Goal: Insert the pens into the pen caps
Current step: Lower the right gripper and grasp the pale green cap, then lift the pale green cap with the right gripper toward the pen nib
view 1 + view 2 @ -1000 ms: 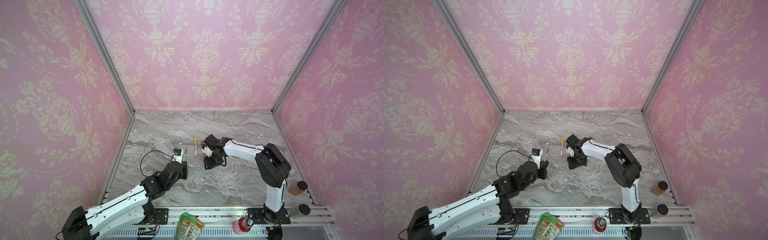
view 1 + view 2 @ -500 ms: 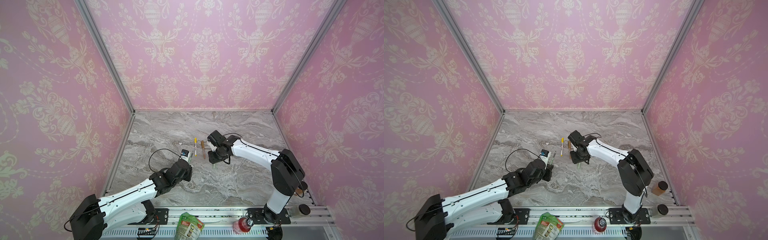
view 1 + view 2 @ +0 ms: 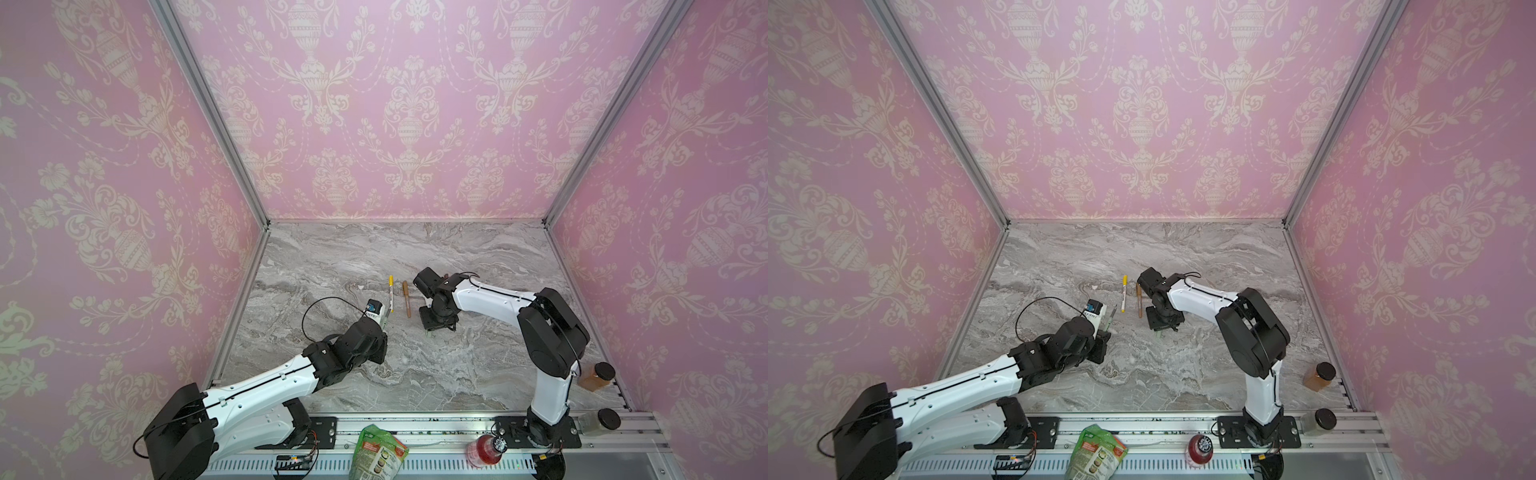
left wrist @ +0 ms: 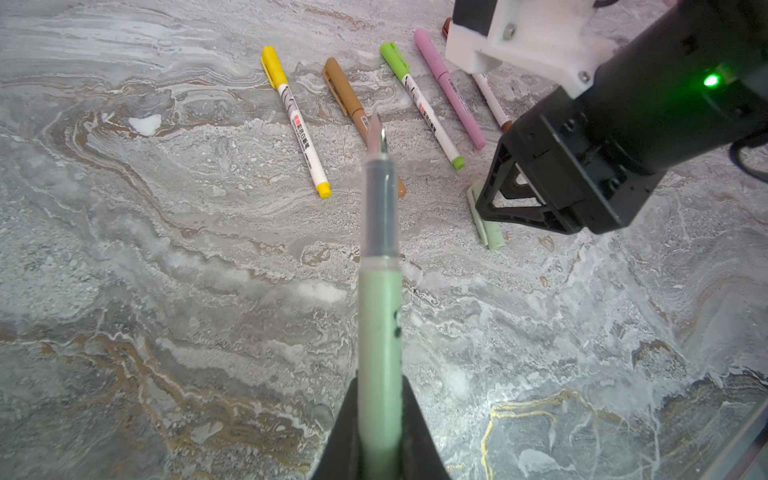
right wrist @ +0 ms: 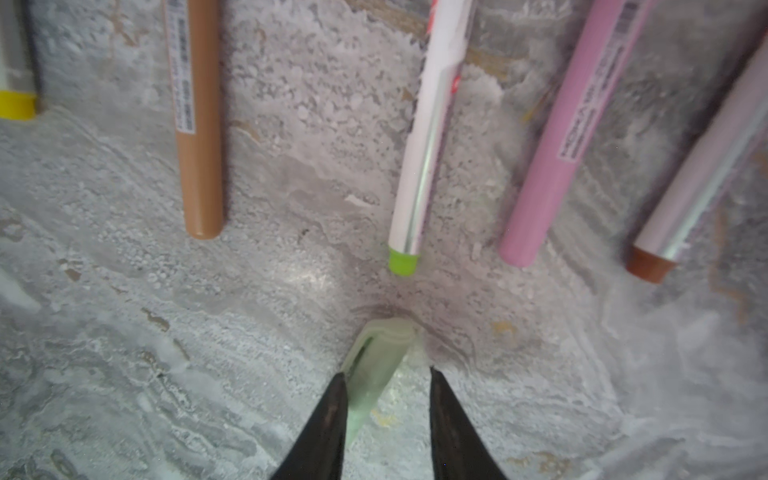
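Pale green plastic, smooth and round, comes first on the left. There the left end effector [image 4: 380, 399] is clamped tight on the pale green pen [image 4: 379, 316]. Its smoky translucent neck narrows to a dark pointed tip, uncapped and held clear of the tabletop [image 4: 166, 257], a grey marble-look surface with tan veins and a grainy sheen.

Beyond it we see five capped pens lying flat in a loose row, none touching. These are the yellow-capped pen [image 4: 296, 120] with a printed white barrel, the matt tan pen [image 4: 349, 97], the lime-capped pen [image 4: 419, 104], the pink pen [image 4: 449, 87] and the brown-tipped pen [image 4: 492, 102]. In the left wrist view the held pen crosses in front of the tan one, and the right arm's wrist hides the top of the brown-tipped one.

Further right the pale green cap [image 5: 376, 365], a stubby tube with a clip, lies flat near the lime-capped pen's end. The right end effector [image 5: 385, 374] stands over it with its black fingers [image 5: 328, 415] partly spread on either side. One finger is against the cap and the other is clear of it, so nothing is gripped.

An amber jar [image 3: 597, 376] with a dark lid sits at the front right corner, well apart.
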Available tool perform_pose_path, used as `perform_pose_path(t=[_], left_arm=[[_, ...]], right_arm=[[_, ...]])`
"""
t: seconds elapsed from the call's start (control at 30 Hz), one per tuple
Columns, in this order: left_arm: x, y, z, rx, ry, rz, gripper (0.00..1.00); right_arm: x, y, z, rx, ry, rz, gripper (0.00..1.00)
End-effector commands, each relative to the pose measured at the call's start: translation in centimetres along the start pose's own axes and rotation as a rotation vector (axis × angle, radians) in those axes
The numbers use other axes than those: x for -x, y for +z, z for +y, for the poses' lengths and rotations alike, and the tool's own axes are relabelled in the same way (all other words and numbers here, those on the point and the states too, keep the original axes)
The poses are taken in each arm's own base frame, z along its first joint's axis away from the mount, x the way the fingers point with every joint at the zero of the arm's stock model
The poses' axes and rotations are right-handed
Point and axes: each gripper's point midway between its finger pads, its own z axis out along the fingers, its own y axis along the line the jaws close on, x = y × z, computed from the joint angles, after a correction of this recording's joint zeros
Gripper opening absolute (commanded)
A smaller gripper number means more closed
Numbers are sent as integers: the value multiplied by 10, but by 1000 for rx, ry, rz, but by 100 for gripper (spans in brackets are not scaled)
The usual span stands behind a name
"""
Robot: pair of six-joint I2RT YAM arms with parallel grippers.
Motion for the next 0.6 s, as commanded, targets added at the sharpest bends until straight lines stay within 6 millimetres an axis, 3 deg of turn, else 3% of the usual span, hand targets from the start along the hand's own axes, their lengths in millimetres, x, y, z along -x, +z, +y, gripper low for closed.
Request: perform_pose_path(t=[0.0, 0.4, 0.57], left_arm=[[12, -2, -5, -21, 5, -22, 0], [19, -8, -4, -9, 12, -46, 0], [21, -11, -2, -1, 14, -56, 0]], right_arm=[[-4, 10, -1, -2, 30, 22, 35], [-29, 28, -5, -13, 31, 77, 23], [-47, 34, -8, -25, 19, 109, 12]])
